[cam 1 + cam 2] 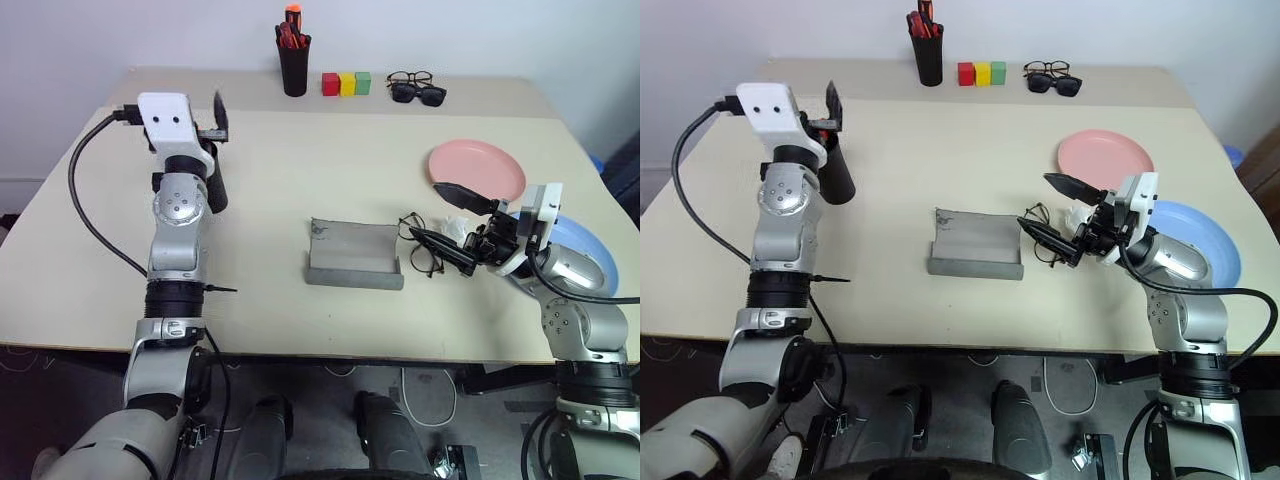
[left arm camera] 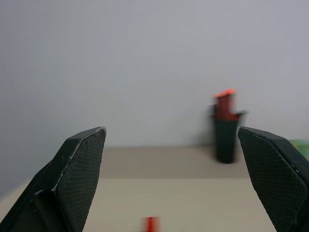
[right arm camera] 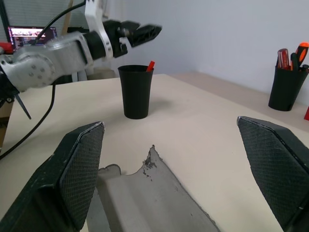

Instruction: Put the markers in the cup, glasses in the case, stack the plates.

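Note:
The black cup [image 3: 136, 92] stands at the table's left, partly behind my raised left arm, with a red-orange marker [image 3: 150, 65] poking out of it. My left gripper [image 1: 215, 120] hangs open above the cup, holding nothing. At the table's middle the grey case [image 1: 355, 255] lies open. The wire-framed glasses [image 1: 420, 248] rest just to its right. My right gripper [image 1: 425, 210] stands open over the glasses, without touching them. Further right, the pink plate [image 1: 478, 170] lies beside the blue plate [image 1: 590, 250], which my right arm partly covers.
At the back edge stand a narrow black pen pot [image 1: 294, 60] with red pens and red, yellow and green blocks [image 1: 346, 83]. To their right lie black sunglasses and a black-framed pair [image 1: 415, 88]. A cable loops off my left arm.

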{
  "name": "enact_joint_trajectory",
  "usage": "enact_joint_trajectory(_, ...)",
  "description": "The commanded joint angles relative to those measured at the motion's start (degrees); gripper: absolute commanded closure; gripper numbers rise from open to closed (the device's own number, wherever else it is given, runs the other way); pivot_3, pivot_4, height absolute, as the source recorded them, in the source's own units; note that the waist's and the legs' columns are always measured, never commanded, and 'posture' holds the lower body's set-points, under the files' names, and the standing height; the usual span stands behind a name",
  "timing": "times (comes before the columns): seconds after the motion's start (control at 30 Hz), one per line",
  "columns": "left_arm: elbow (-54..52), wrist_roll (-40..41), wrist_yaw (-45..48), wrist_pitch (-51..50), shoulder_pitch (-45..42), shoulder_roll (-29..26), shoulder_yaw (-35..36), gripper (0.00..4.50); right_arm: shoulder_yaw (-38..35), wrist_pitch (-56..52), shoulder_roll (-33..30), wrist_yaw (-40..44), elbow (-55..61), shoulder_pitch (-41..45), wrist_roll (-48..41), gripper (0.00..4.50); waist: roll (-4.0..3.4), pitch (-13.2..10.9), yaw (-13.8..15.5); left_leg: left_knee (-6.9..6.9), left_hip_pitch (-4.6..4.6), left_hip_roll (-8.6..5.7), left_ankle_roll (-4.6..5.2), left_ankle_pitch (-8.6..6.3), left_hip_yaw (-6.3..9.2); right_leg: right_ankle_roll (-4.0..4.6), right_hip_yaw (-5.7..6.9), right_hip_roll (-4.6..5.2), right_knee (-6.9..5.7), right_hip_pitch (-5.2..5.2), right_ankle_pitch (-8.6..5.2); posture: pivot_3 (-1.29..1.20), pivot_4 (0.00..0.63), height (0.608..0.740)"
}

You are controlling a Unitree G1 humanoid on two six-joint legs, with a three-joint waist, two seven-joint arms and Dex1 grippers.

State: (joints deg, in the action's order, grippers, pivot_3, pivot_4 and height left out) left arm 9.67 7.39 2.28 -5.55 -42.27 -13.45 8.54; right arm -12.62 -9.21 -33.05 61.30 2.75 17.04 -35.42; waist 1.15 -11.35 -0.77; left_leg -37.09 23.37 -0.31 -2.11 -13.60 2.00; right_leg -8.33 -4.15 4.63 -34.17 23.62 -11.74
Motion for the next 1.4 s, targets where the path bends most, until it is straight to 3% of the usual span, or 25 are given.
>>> enact_joint_trajectory(0.03, -11.65, 7.27, 9.53, -11.59, 3.01, -0.48, -4.61, 0.05, -3.34, -1.03, -2.64, 0.11, 3.89, -2.61, -1.62, 0.00, 0.00, 0.00, 0.09, 0.00, 0.00, 0.00, 0.01, 0.00, 0.01, 0.00, 0.00, 0.00, 0.00, 0.00, 0.00, 0.00, 0.150, 0.740)
enact_joint_trajectory(0.2, -16.35, 10.23, 20.19, -21.09, 5.69, -4.70, -9.88, 0.05, -4.59, -4.26, -6.99, -1.71, 7.20, -8.57, 0.10, 0.00, -0.01, 0.00, -0.36, -0.02, -0.03, 0.00, 0.02, -0.01, 0.00, 0.02, -0.01, -0.03, -0.03, -0.01, -0.02, 0.00, 0.150, 0.740)
enact_joint_trajectory(0.4, -17.52, 19.61, 39.16, -27.39, 8.18, -9.00, -13.30, 0.05, -8.97, -4.79, -9.29, -3.41, 11.48, -18.04, 1.17, 0.00, -0.03, 0.01, -0.33, -0.07, -0.05, 0.03, 0.02, -0.01, -0.04, 0.23, -0.04, -0.05, 0.00, -0.02, -0.14, 0.00, 0.150, 0.740)
enact_joint_trajectory(0.83, -9.68, 15.61, 66.02, -23.24, 4.90, -22.73, -21.73, 0.05, -23.68, -3.02, -7.98, -5.04, 20.03, -41.24, 2.81, 0.00, -0.03, 0.02, -0.17, -0.11, -0.03, 0.06, 0.03, -0.02, -0.07, 0.38, -0.06, -0.02, 0.05, -0.02, -0.24, 0.00, 0.150, 0.740)
enact_joint_trajectory(1.07, 1.82, 9.93, 73.87, -16.83, -2.29, -20.50, -26.60, 0.05, -27.51, -3.47, -5.32, -7.34, 24.71, -46.96, 1.70, 0.00, -0.03, 0.03, -0.10, -0.13, -0.01, 0.06, 0.03, -0.02, -0.08, 0.40, -0.06, 0.01, 0.10, -0.02, -0.25, 0.00, 0.150, 0.740)
enact_joint_trajectory(1.4, 15.45, 1.73, 77.43, -8.66, -9.09, -13.17, -31.29, 0.05, -28.54, -3.56, -2.21, -10.33, 29.62, -50.58, 1.00, 0.00, -0.02, 0.02, 0.04, -0.12, 0.04, 0.06, 0.09, -0.05, -0.08, 0.38, -0.06, 0.01, 0.12, 0.02, -0.26, 0.00, 0.150, 0.740)
